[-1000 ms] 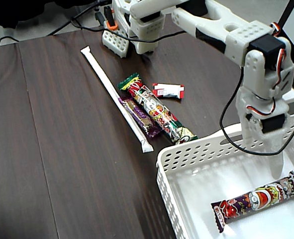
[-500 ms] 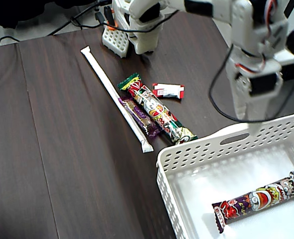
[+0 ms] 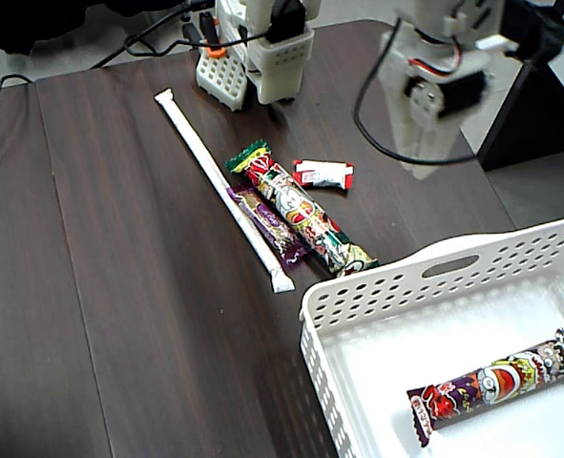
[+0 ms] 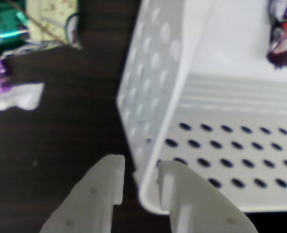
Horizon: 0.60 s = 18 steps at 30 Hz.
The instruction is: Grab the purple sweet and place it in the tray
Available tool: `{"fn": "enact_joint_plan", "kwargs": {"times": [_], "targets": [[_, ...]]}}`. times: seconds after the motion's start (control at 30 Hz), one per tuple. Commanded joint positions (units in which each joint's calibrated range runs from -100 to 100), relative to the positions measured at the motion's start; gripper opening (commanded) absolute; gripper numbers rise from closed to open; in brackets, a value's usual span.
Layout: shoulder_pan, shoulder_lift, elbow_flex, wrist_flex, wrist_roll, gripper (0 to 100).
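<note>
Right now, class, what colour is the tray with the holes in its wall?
White. The tray shows best in the fixed view.

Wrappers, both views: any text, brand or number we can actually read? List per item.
No text is readable in either view.
Tray sweet: cartoon print, lettering too blurred.
Long sweet: busy print, too small to read.
Purple sweet: too small to read.
Red-white packet: too blurred.
Straw sleeve: no marking seen.
Tray: no label seen.
</note>
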Motion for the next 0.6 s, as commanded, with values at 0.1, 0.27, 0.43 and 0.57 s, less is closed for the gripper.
{"fn": "enact_joint_plan", "kwargs": {"times": [0.1, 0.27, 0.43, 0.57], "targets": [[2.6, -23.5, 28.8, -11.7, 2.7, 5], [5.3, -38.8, 51.4, -20.4, 5.0, 5], [9.8, -53.4, 66.8, -23.5, 6.9, 4], [12.7, -63.5, 74.9, -23.1, 6.9, 4]]}}
